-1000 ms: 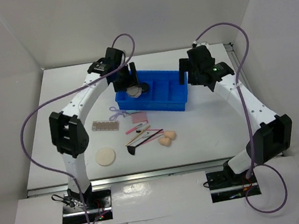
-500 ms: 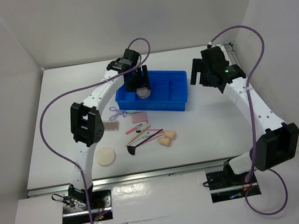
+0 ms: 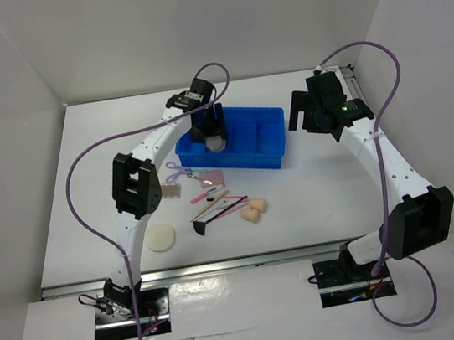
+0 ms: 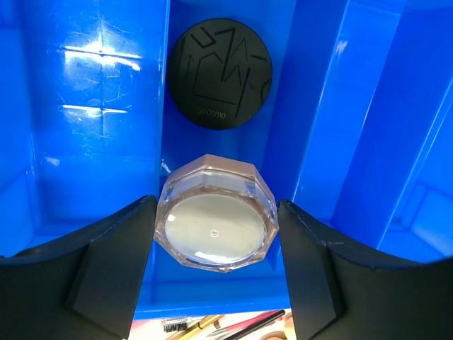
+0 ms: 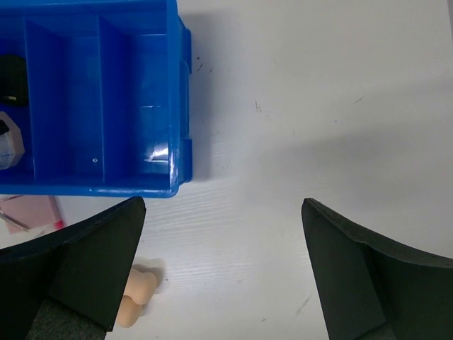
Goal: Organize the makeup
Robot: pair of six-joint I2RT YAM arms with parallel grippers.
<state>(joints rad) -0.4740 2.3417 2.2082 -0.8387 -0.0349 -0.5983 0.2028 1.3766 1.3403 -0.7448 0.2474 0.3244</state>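
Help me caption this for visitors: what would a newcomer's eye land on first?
The bright blue tray in the middle of the top view, where the left gripper clasps a clear octagonal jar in the compartment that holds a black round compact. Next, the loose pieces in front of the tray: peach sponges, a cream round puff and thin sticks. The right gripper hangs open to the tray's right.

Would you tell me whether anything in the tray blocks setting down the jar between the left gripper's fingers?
Nothing visible does: the black compact shares that compartment but lies clear of the octagonal jar.
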